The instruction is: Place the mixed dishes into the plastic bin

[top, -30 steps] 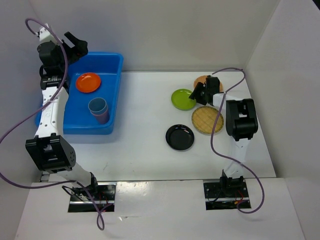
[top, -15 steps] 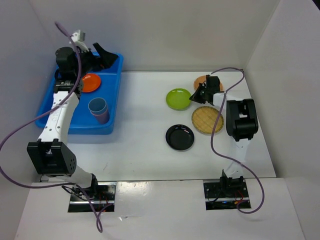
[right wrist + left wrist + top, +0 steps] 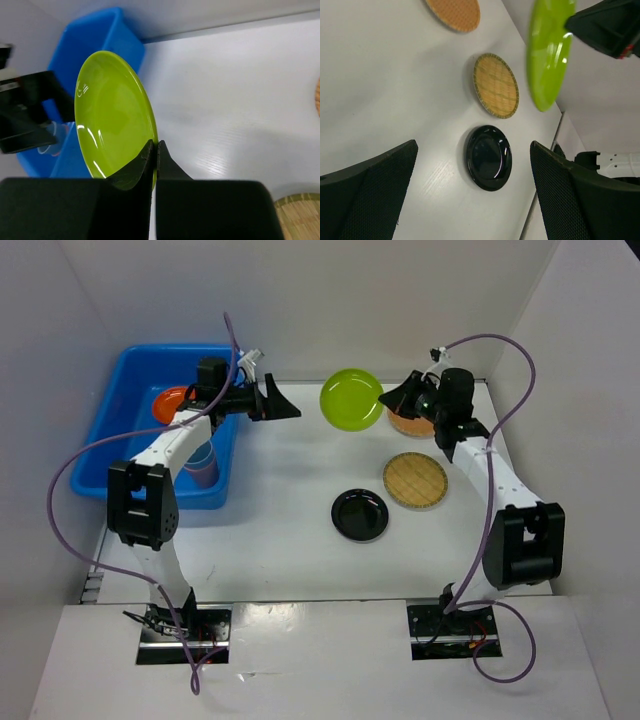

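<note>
R pincer (image 3: 388, 403) clamped on rim only of lime plate (image 3: 351, 399); plate was tilted in air, upper centre of top view, off the bench (image 3: 270, 500). L pincer (image 3: 283, 403) was wide open and empty, just left of plate. Blue bin (image 3: 125, 390) sat upper left. Risk (my judgmt): an edge-only grip could let plate pivot or slip in a handover; a mistimed release would drop it on bench, short of bin.

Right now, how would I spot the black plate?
From the blue bin on the left, look right across the table. The black plate lies flat, just left of a tan woven disc. It is the only dark dish there.
</note>
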Robot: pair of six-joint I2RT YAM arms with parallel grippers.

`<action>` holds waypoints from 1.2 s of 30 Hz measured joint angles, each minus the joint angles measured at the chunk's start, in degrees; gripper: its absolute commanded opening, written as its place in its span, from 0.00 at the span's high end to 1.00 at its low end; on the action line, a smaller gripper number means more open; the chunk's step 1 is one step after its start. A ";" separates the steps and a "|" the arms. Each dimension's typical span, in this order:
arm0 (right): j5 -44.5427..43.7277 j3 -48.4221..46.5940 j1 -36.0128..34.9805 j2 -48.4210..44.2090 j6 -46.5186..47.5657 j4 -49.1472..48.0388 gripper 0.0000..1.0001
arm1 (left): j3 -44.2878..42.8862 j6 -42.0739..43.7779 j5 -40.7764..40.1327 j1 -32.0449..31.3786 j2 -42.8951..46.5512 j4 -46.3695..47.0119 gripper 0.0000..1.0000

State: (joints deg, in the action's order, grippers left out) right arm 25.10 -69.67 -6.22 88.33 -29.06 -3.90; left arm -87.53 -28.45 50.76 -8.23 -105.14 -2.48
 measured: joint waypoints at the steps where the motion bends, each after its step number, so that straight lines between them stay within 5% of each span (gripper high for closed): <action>1: 0.22 0.04 -0.44 -1.03 0.20 0.00 1.00 | -0.20 -0.04 0.48 -0.42 -1.14 -0.33 0.01; 10: 0.96 2.51 -3.89 -2.69 1.03 0.46 1.00 | -3.28 0.15 3.63 -5.40 -2.71 0.07 0.01; 14: 1.29 2.91 -4.15 -2.67 1.33 0.48 1.00 | -3.34 0.22 3.85 -5.53 -2.71 0.17 0.10; 18: 1.73 2.93 -5.33 -2.67 1.49 0.26 1.00 | -5.05 0.66 3.54 -6.14 -3.93 -0.66 0.28; 24: 1.66 2.91 -7.91 -2.67 3.39 0.79 0.98 | -7.76 1.03 3.06 -7.67 -7.26 -3.21 0.92; 26: 1.90 2.91 -7.74 -2.34 3.91 1.68 0.87 | -8.24 0.72 4.07 -7.69 -7.26 -3.91 1.00; 27: 1.66 2.91 -7.80 -2.23 4.07 1.60 0.75 | -8.74 1.20 3.37 -7.69 -7.26 -4.37 1.00; 28: 1.46 2.82 -7.78 -2.23 3.76 1.66 0.46 | -9.01 1.36 3.13 -7.69 -7.26 -4.87 1.00; 31: -0.13 2.47 -7.91 -2.23 3.58 1.90 0.21 | -10.60 1.81 -1.20 -7.39 -7.26 -6.97 1.00; 36: -6.16 3.19 -8.04 -2.80 3.82 3.89 0.18 | -12.04 0.68 -9.84 0.33 -4.07 -8.81 1.00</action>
State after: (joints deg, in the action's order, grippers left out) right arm 18.94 -66.48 -14.26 85.54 -25.23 -0.01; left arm -99.57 -27.77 40.93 -7.90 -109.21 -11.29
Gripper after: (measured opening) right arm 0.819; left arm 0.143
